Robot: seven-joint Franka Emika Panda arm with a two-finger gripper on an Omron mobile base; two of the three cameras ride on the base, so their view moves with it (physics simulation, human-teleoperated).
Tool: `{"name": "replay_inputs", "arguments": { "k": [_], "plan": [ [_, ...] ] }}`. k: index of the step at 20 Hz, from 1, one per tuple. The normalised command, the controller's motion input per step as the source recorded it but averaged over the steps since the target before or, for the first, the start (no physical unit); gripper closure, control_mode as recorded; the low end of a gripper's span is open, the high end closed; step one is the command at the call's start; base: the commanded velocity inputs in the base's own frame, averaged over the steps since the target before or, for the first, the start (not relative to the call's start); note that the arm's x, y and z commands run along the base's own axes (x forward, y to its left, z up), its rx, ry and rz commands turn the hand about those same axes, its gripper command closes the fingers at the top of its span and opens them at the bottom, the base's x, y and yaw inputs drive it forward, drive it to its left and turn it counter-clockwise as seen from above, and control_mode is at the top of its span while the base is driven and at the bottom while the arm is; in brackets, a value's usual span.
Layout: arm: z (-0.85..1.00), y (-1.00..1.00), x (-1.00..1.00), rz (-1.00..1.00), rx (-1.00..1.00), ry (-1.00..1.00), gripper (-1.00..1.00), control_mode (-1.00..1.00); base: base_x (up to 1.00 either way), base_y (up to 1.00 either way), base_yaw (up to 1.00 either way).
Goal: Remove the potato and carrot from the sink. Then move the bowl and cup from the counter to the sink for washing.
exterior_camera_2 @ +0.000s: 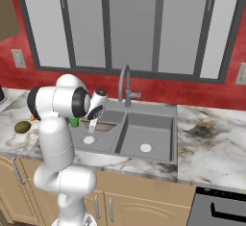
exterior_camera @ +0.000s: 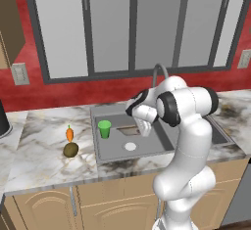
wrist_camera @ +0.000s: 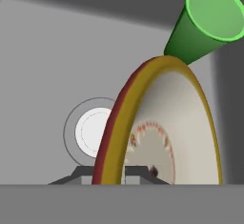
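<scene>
Currently your gripper [wrist_camera: 108,176] pinches the bowl [wrist_camera: 162,132] narrowly by its rim over the sink [wrist_camera: 43,75]; judged rigid, slippery, breakable, so lower gently.

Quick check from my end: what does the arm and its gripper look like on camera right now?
The arm is glossy white, built of rounded segments with dark grey rings at the joints. The gripper has a white hand and two small dark grey fingertips. No cables show.

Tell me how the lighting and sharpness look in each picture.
Left base view: flat even light, faint shadow beside the potato. Right base view: sharp, no glare on the sink. Hand view: the bowl looms large, edges soft; the cup stays crisp.
</scene>
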Motion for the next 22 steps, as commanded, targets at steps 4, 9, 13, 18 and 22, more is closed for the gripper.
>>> {"name": "replay_inputs", "arguments": {
  "k": [4, 9, 13, 18, 22],
  "plan": [
    [-0.25, 0.0, 0.2, -0.01, 0.0, 0.0, 1.0, -1.0, 0.0, 0.0, 0.0],
    [-0.3, -0.01, 0.05, -0.01, 0.0, 0.0, 1.0, -1.0, 0.0, 0.0, 0.0],
    [-0.3, -0.04, 0.0, -0.03, 0.0, 0.0, 1.0, -1.0, 0.0, 0.0, 0.0],
    [-0.31, -0.06, -0.07, -0.02, -0.01, 0.0, 1.0, -1.0, 0.0, 0.0, 0.0],
    [-0.32, -0.07, -0.15, -0.01, -0.03, 0.0, 1.0, -1.0, 0.0, 0.0, 0.0]
  ]
}}
